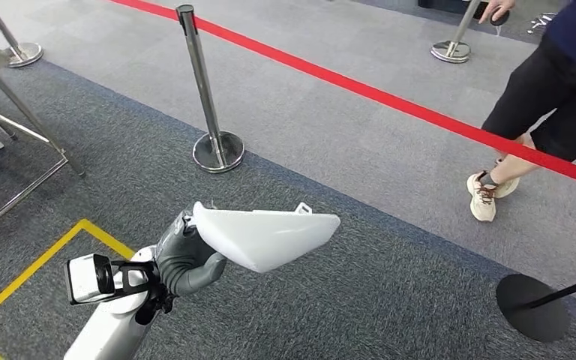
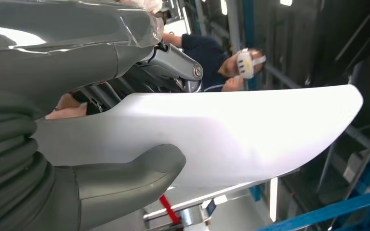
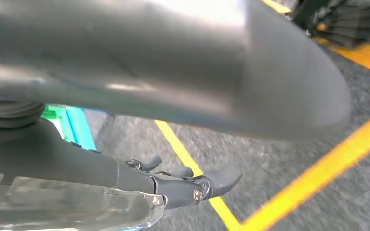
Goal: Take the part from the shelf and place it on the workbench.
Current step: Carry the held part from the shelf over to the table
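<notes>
A white, flat, pointed plastic part [image 1: 266,236] is held in the air in front of me over the grey carpet. My left hand [image 1: 187,259] grips its near end. The left wrist view shows the same part [image 2: 231,134] with the thick grey thumb [image 2: 130,175] under it and the darker fingers [image 2: 173,62] across its other face. My right hand [image 3: 173,185] hangs over the floor with its fingers apart and nothing in them.
A chrome stanchion post [image 1: 206,97] stands ahead, with a red belt [image 1: 390,97] running across to the right. A person [image 1: 547,97] walks at the far right. A black post base [image 1: 532,304] lies lower right. A metal table frame [image 1: 15,127] is at the left, with yellow floor tape [image 1: 37,262] before it.
</notes>
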